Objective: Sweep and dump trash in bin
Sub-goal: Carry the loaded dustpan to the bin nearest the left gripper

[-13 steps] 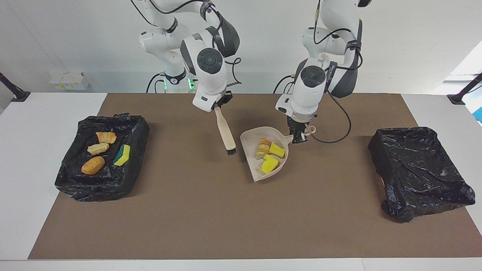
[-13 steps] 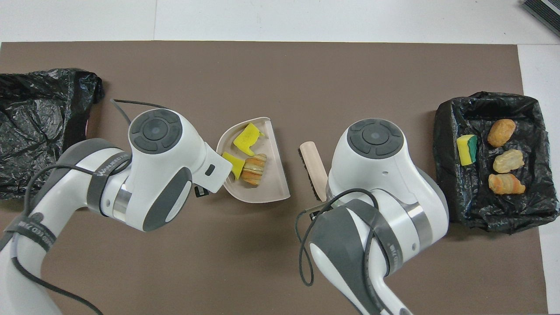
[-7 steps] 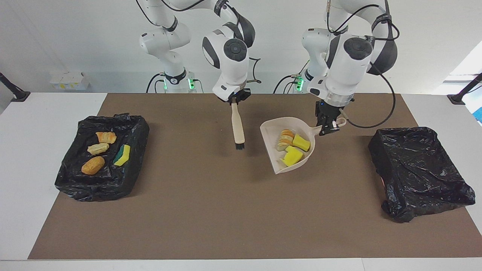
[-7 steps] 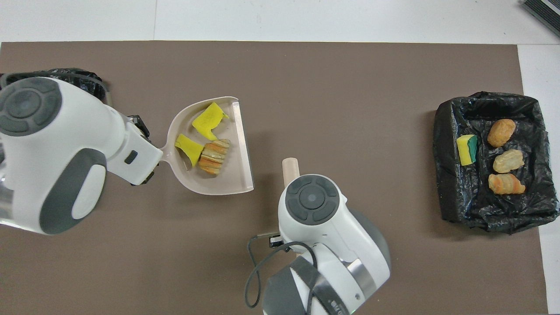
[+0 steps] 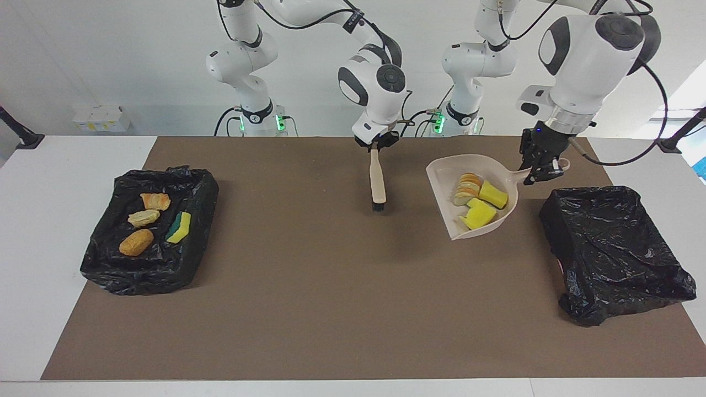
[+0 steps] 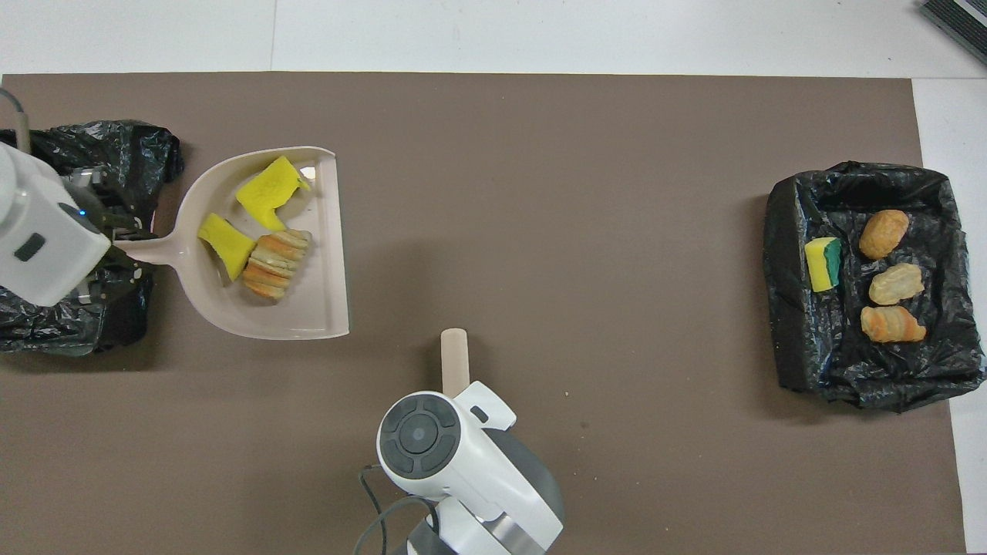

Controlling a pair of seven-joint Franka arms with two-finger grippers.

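My left gripper [image 5: 543, 172] is shut on the handle of the beige dustpan [image 5: 449, 176], which it holds in the air over the mat beside the empty black-lined bin [image 5: 612, 248]. Trash lies in the pan: two yellow sponge chunks [image 5: 492, 194] [image 5: 479, 214] and a bread-like lump [image 5: 468, 187]. From overhead the pan [image 6: 308, 308] reaches out from the bin [image 6: 77, 154], with the left gripper [image 6: 127, 250] over the bin's edge. My right gripper [image 5: 376, 148] is shut on the beige brush [image 5: 378, 182], which hangs bristles down over the mat's middle.
A second black-lined tray [image 5: 110, 275] sits at the right arm's end of the table. It holds three bread-like lumps [image 5: 136, 241] and a green-backed sponge [image 5: 179, 227]. The brown mat [image 5: 331, 309] covers most of the table.
Only the left arm rose. The left arm carried the loaded dustpan toward the bin at its end of the table. The right arm lowered the brush and drew it back toward the robots.
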